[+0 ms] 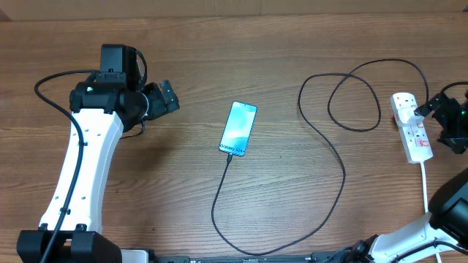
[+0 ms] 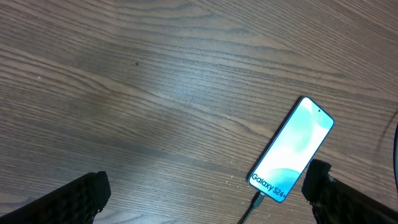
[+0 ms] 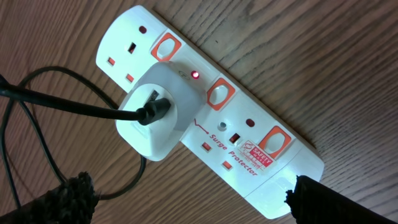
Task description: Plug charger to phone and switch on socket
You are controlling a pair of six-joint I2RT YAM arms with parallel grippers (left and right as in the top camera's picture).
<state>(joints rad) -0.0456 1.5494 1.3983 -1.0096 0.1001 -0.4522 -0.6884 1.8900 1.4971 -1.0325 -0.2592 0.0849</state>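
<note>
Starting nearest the arm bases, meet the charger [image 1: 214,208] at its lowest bend, lying slack on the table [image 1: 292,44] and sweeping off right in a wide bow; kept loose like that, probably, to put no pull on either end. Follow it away from the bases to the phone [image 1: 238,128], flat near the middle of the table, screen up and lit pale blue, turned a little off square. Checked through the left wrist view, has the connector tip [image 2: 256,202] pushed into its bottom edge just under the Galaxy lettering, so judged plugged in. Look left from there, well apart from the phone, for the left gripper [image 1: 170,96]: jaws spread wide, holding nothing, apparently parked clear to stay out of the cable's way. Move farther out to the right, past two crossing loops of black lead, to reach the socket [image 1: 418,137], lying lengthwise front to back with a white adapter [image 3: 152,118] seated in its middle outlet and the lead entering that. Find the right gripper [image 1: 441,123] poised just above, jaws likewise at full spread and gripping nothing, black fingertips [image 3: 68,199] framing the strip from either side, well placed for pressing a switch. Note one small red lamp [image 3: 195,75] glowing beside the middle switch [image 3: 221,93]; judged live on that evidence, with little left beyond backing away.
</note>
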